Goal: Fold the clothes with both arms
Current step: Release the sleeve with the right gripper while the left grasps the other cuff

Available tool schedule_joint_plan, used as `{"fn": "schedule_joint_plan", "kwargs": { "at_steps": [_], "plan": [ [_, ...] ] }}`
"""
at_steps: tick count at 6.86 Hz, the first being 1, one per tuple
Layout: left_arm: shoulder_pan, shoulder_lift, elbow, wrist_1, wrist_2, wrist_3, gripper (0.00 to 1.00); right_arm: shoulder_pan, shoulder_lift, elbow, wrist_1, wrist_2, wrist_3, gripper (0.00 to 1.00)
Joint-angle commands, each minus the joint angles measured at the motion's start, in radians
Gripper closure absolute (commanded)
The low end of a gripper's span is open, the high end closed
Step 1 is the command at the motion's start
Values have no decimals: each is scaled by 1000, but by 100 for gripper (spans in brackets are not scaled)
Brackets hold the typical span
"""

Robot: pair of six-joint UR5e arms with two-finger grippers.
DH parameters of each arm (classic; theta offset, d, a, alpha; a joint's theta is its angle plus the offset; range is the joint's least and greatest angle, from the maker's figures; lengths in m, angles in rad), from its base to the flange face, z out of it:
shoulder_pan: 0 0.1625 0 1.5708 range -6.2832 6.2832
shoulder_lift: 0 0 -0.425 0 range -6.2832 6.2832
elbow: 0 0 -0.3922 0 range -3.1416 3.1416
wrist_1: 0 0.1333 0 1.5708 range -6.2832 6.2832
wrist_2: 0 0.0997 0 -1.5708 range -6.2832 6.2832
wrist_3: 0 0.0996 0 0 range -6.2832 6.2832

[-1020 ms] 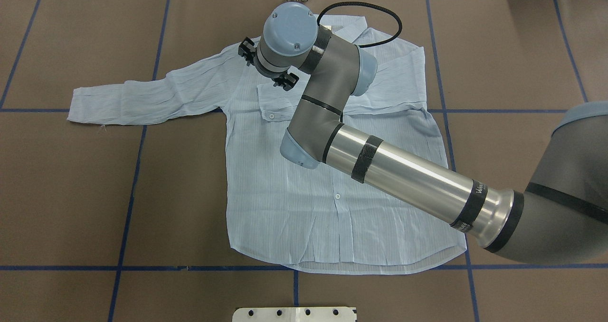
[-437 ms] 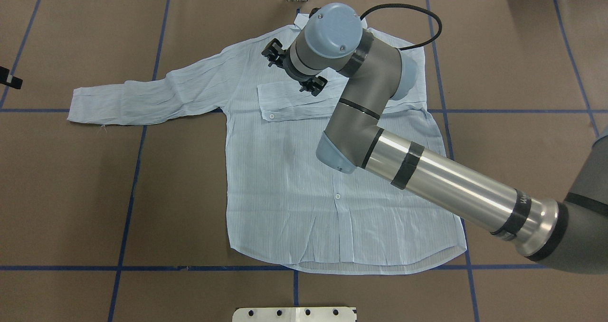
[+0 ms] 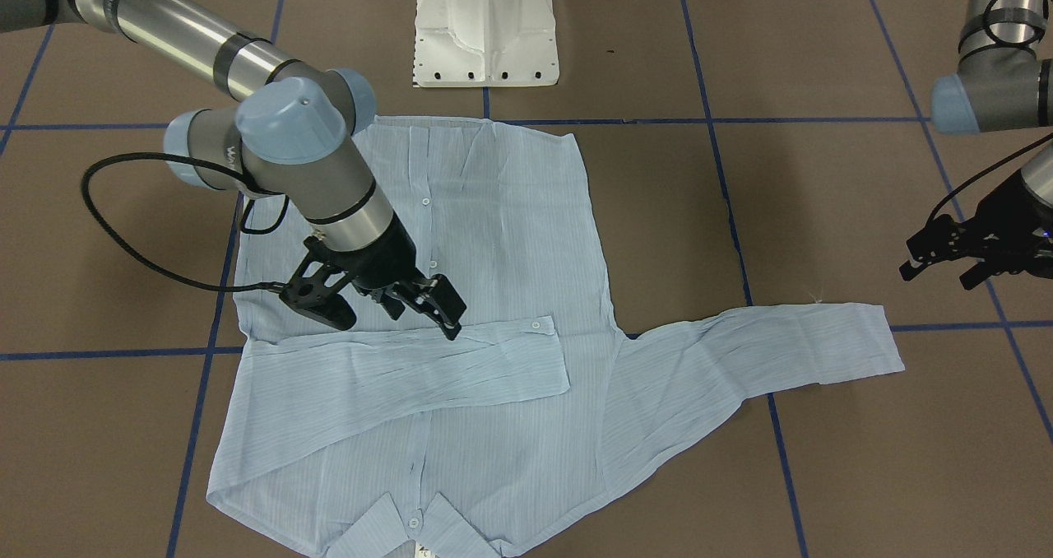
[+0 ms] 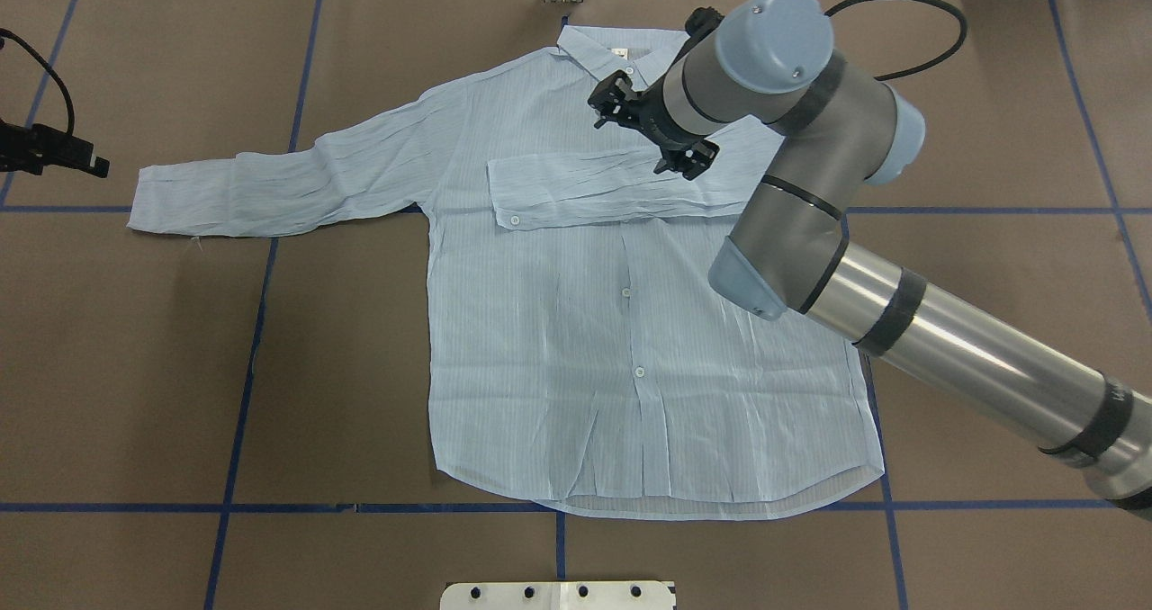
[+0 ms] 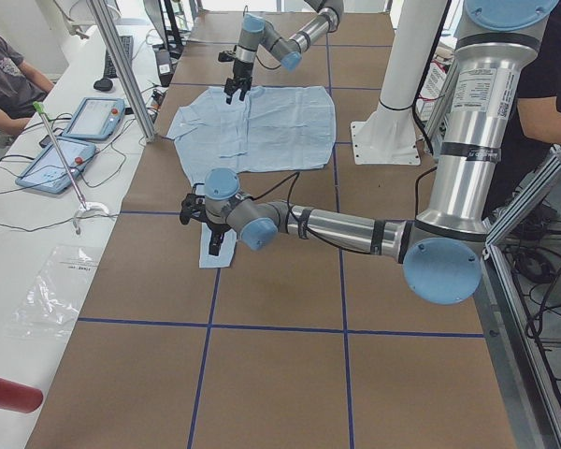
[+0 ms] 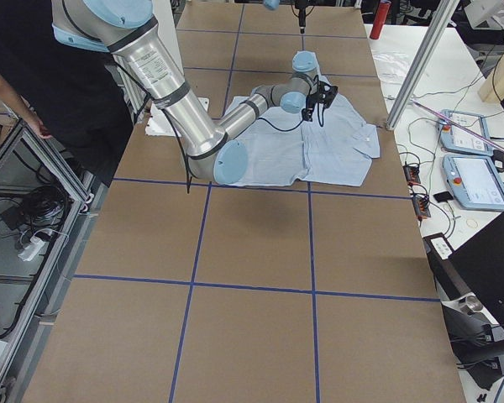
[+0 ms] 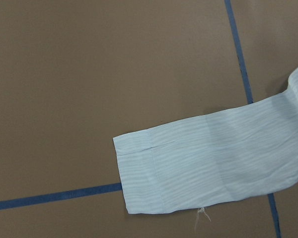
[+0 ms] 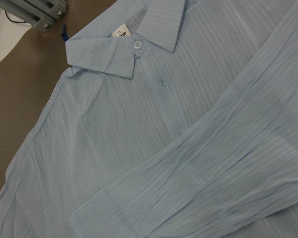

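Both spread-fingered and empty, right gripper hangs over shirt, left gripper beside its sleeve, above blue-taped brown table.

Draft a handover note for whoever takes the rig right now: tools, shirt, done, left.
Right tool: open, empty, hovering over the chest of the pale-blue striped button-up shirt.
Left tool: open, empty, above the brown table near the cuff of the outstretched sleeve.
Shirt: flat, front up, collar away from the robot.
Done: folded sleeve lies across the chest.
Left: fold in the outstretched sleeve, then probably the body.
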Motion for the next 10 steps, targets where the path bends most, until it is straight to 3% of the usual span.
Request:
{"fn": "schedule_joint_plan", "kwargs": {
  "at_steps": [1, 6, 10],
  "plan": [
    [36, -19, 93, -87, 15, -23, 1, 47, -106, 93, 0, 51, -31, 0],
    [112, -102, 224, -90, 18, -76, 4, 50, -149, 113, 0, 44, -46, 0],
    [131, -99, 236, -89, 41, -90, 12, 47, -154, 110, 0, 36, -45, 0]
  ]
}}
